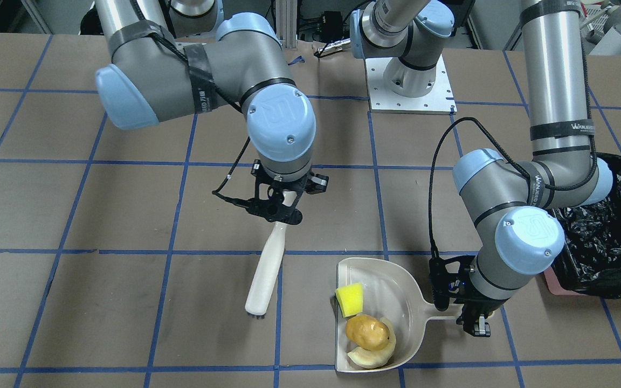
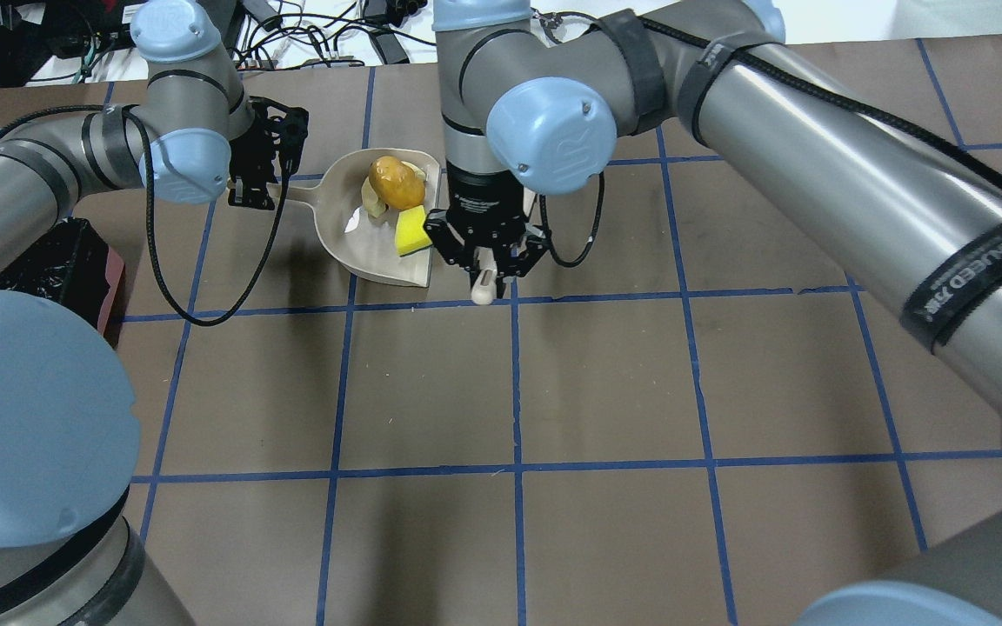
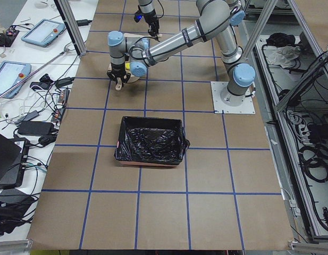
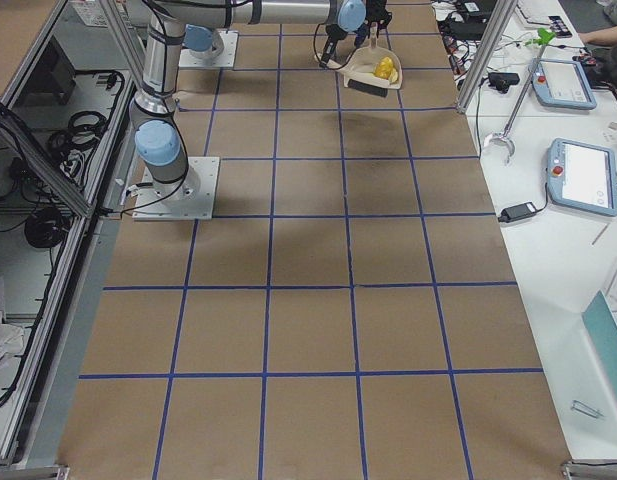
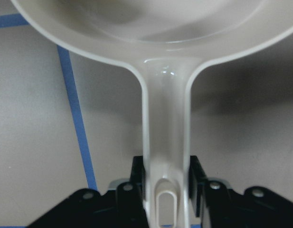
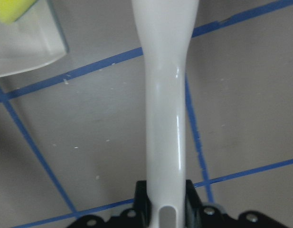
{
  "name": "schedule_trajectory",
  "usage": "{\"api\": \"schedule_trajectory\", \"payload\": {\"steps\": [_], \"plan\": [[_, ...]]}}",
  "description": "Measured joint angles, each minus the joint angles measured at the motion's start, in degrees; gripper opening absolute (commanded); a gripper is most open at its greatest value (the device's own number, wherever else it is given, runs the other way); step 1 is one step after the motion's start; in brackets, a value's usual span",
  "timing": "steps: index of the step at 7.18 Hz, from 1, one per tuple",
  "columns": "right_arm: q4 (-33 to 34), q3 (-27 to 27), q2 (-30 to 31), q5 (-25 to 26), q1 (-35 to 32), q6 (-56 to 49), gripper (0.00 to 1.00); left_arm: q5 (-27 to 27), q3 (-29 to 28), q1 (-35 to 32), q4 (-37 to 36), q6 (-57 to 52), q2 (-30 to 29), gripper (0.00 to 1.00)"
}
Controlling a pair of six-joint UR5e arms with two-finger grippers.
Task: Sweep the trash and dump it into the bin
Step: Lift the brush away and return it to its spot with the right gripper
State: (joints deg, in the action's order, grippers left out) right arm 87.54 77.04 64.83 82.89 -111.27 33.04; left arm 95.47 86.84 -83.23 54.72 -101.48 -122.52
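Sweeping looks done: the trash (image 1: 367,332) lies in the dustpan (image 1: 397,285), whose handle the left gripper (image 5: 166,180) clamps tight. The right gripper (image 6: 166,202) is closed around the brush (image 1: 267,269) to the pan's left. The bin (image 1: 612,242), near on the right in the front view, has yet to receive the load.

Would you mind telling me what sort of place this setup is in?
Probably a robotics lab: a paper-covered table gridded in blue tape, teach pendants on the side bench, cable bundles beside it.

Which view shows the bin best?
Exterior left: the whole bin shows, lined in black. Front-facing shows only part, behind the left arm; overhead only a corner; the other views none.
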Motion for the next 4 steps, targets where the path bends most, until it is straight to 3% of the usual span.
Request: {"api": "schedule_trajectory", "payload": {"steps": [4], "plan": [[-1.2,4.7,6.5,8.8,13.1,-23.8,0.00,-0.5,0.0,0.3,0.0,-0.2,0.3,0.00]]}}
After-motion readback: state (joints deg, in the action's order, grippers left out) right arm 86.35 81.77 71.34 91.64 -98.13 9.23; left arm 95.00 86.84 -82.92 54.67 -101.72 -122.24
